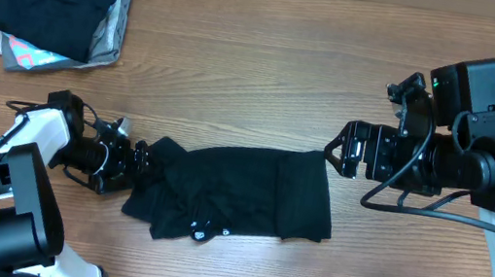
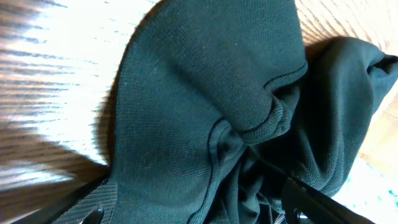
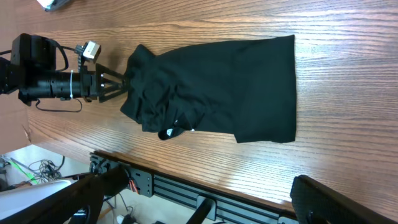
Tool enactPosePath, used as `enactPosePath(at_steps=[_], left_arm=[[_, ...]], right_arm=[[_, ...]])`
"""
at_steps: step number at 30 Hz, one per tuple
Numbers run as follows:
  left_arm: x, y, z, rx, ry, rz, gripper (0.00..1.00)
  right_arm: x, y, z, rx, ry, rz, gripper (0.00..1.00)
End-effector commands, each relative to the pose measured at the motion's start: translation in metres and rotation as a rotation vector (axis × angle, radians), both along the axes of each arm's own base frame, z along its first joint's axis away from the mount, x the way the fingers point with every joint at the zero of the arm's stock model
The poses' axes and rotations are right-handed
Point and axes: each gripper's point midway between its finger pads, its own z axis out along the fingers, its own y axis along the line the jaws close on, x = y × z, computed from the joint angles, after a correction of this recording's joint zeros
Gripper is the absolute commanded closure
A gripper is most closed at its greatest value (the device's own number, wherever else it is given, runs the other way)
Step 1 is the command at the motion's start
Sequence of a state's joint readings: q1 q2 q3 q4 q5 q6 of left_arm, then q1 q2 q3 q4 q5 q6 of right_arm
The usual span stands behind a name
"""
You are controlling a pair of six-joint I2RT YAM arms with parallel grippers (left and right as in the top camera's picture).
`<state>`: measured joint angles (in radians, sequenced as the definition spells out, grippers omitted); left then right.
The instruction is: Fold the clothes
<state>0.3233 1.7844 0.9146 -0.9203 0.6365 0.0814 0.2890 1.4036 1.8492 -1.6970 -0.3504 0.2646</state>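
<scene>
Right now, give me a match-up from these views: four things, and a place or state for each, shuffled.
Things:
1. T-shirt
2. pile of clothes
3. left hand
4. right hand

Place or state:
A. top left in the overhead view
B. open, holding nothing
C. bunched at one end, flat at the other
D. open at bunched black fabric

Pairs: 1-C, 2-A, 3-D, 4-B

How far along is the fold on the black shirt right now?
Done: the T-shirt is laid out as a narrowed band, and its right end lies flat. In hand: the left gripper is open at the bunched left end. Left: that end is crumpled, so the shirt is no neat stack yet. The right gripper is open by the right edge and holds nothing. The final folds likely remain.
</scene>
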Motion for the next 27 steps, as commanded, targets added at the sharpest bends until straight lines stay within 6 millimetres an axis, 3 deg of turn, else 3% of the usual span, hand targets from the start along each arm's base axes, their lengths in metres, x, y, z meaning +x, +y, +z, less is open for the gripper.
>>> enactPosePath(at_steps=[1, 6, 21, 27], left_arm=[[-0.004, -0.005, -0.016, -0.020, -0.055, -0.087, 0.13], [0.003, -0.010, -0.018, -0.023, -0.135, -0.144, 0.13], [-0.003, -0.039, -0.022, -0.018, -0.174, -0.302, 0.19], [0.000, -0.042, -0.011, 0.003, -0.214, -0.322, 0.16]], right_arm=[[-0.001, -0.001, 0.000, -0.008, -0.012, 0.006, 0.00], [0.000, -0.001, 0.000, -0.007, -0.014, 0.006, 0.00], [0.001, 0.000, 0.001, -0.006, -0.020, 0.006, 0.00], [0.002, 0.000, 0.001, -0.006, -0.021, 0.006, 0.00]])
